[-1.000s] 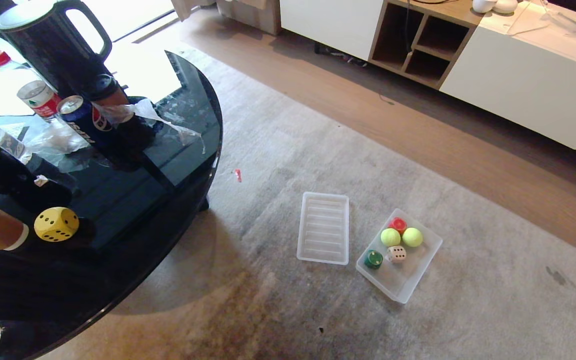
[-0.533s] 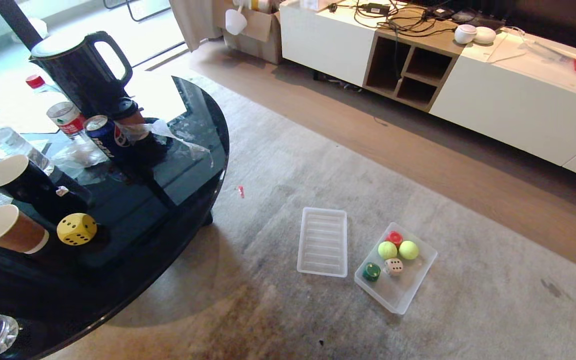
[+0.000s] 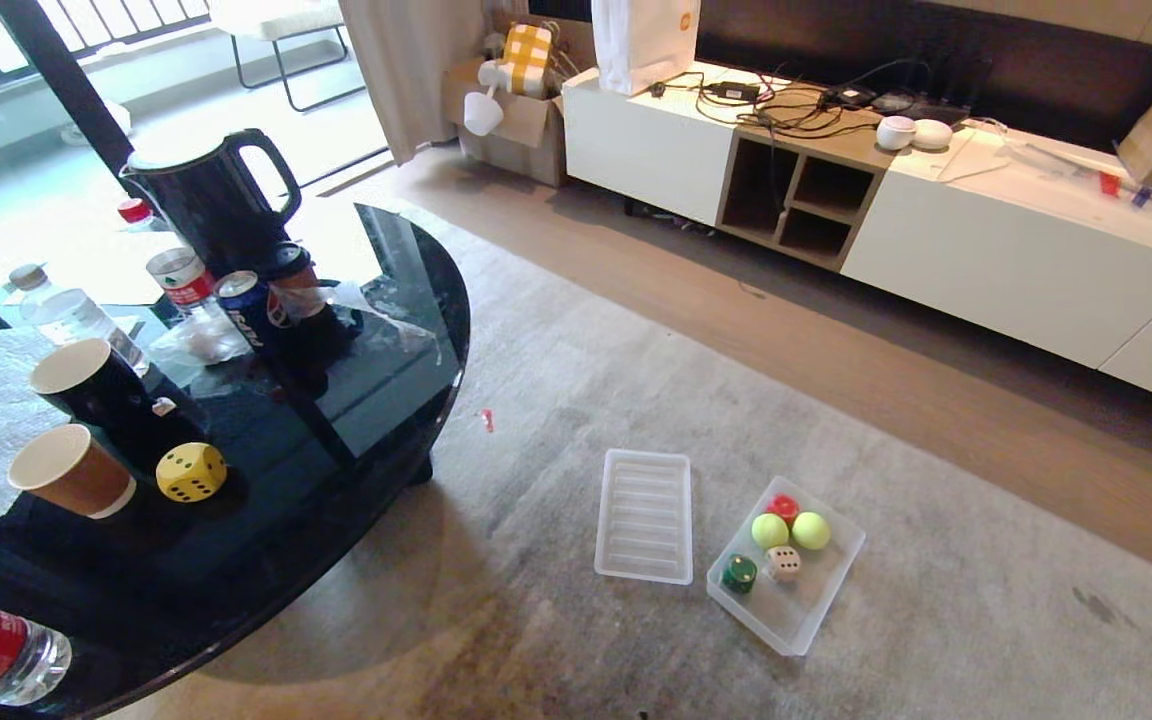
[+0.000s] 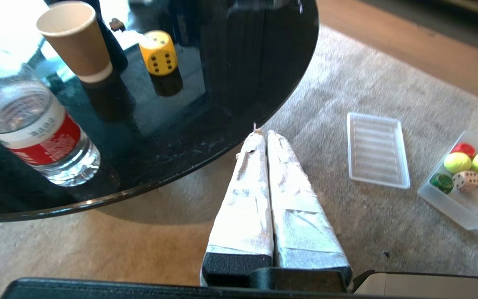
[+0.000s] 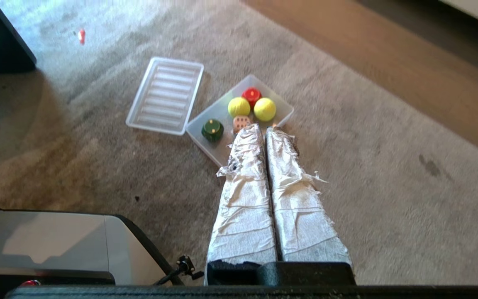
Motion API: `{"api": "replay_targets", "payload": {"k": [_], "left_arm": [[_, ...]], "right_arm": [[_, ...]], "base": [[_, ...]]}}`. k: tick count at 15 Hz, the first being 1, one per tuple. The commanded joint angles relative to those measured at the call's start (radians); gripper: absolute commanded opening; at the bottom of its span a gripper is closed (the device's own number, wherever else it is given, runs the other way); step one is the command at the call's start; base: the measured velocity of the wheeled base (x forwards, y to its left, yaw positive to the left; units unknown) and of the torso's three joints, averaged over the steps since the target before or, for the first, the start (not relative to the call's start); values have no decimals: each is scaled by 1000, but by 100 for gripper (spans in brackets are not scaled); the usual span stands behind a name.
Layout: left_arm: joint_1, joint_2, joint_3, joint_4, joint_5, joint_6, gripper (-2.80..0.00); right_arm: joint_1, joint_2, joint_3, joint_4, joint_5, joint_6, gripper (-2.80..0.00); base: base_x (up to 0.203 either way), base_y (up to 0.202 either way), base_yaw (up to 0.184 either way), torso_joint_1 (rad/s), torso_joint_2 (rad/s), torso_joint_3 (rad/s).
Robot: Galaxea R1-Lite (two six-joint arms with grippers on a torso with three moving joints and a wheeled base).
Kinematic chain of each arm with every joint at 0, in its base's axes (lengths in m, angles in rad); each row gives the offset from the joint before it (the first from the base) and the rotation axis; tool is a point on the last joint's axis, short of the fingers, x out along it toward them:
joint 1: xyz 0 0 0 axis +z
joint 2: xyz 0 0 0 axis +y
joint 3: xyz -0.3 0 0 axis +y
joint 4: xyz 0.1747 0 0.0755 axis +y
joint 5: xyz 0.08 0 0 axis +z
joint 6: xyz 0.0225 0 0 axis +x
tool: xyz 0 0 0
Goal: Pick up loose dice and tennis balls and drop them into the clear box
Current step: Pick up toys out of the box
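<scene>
Nearest me, my left pincer (image 4: 267, 133) and right pincer (image 5: 264, 129) hang pressed shut and empty, their taped fingers meeting, both high above the rug (image 3: 576, 380) and touching nothing. On the rug past them the clear box (image 3: 816, 615) sits just beside its ribbed lid (image 3: 644, 515) and already holds both tennis balls (image 3: 770, 530), the beige die (image 3: 784, 563) and the red and green ones. I judge one job left: the yellow die (image 3: 191, 472), bright with black pips and rounded corners, stands on the dark counter (image 3: 376, 400) just beside a paper cup (image 3: 71, 470), well apart from the box.
</scene>
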Motion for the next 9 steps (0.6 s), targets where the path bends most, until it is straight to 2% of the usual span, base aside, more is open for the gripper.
{"api": "replay_targets", "payload": {"k": [1, 9], "left_arm": [[0, 0, 2, 0, 0, 0, -280], [0, 0, 2, 0, 0, 0, -280]], "right_arm": [[0, 3, 1, -1, 1, -1, -280], [0, 3, 0, 0, 0, -1, -280]], "base": [[0, 0, 0, 9, 2, 206], [0, 0, 0, 3, 3, 200]]}}
